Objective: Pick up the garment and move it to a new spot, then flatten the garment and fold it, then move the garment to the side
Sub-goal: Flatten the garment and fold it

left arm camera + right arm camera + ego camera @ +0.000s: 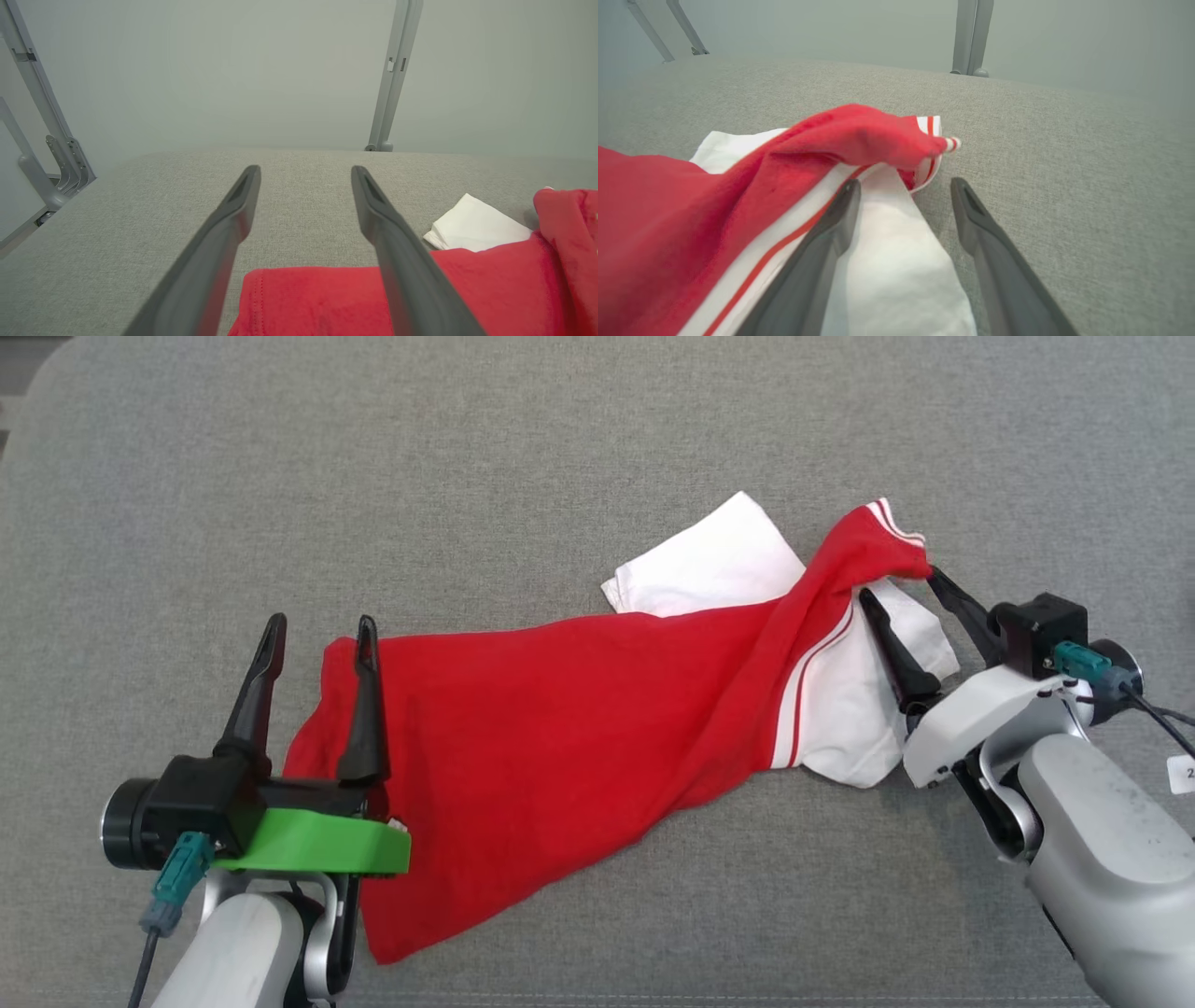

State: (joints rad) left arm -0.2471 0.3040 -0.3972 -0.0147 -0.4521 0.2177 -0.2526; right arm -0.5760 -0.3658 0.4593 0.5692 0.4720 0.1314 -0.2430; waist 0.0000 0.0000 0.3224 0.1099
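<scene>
Centrally on grey woven fabric surface (373,476): rumpled red-and-white cloth garment (560,709), red body running lower left to upper right, white part bunched under right end. Left gripper (320,623): fingers spread wide, holding nothing, one over garment's left red edge, other over bare surface. Right gripper (898,581): fingers parted wide, gripping nothing; striped red cuff (934,140) just ahead of tips, white cloth lying between them.

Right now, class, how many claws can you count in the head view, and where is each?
2. The left claw stands open at lower left, one finger over a corner of the garment. The right claw stands open at right, by the garment's striped end.
</scene>
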